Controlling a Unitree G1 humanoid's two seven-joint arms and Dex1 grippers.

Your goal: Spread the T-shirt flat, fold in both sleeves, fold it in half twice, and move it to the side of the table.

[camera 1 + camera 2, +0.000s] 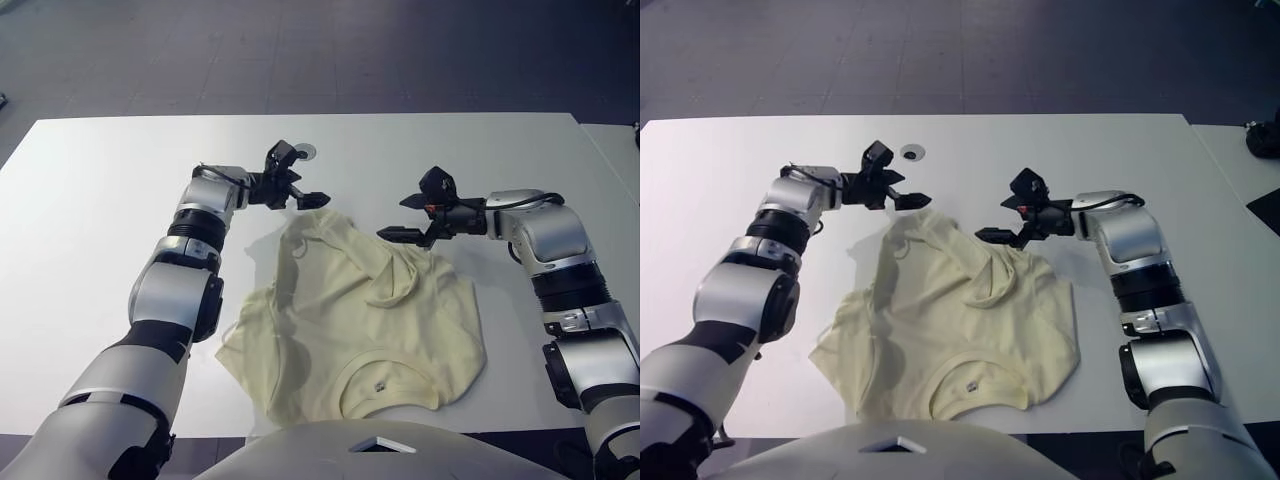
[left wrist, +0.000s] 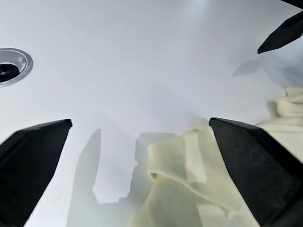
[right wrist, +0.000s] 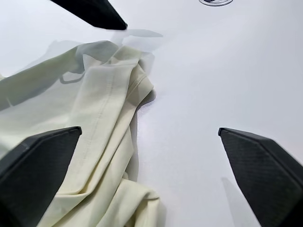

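A white table [image 1: 100, 200] fills the frame, with the crumpled pale-yellow T-shirt [image 1: 360, 330] lying at lower centre, collar toward the bottom edge. The left arm extends forward from the lower left and bends inward, placing the left gripper [image 1: 300, 190], fingers spread wide, just above the shirt's upper-left corner. The right arm is bent at the elbow, placing the right gripper [image 1: 392, 217], fingers likewise apart, at the bunched upper-right fabric.

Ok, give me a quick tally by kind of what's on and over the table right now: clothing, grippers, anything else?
T-shirt, pale yellow, crumpled: 1
Grippers: 2, the left gripper and the right gripper, both open
Round metal port: 1
Total: 4
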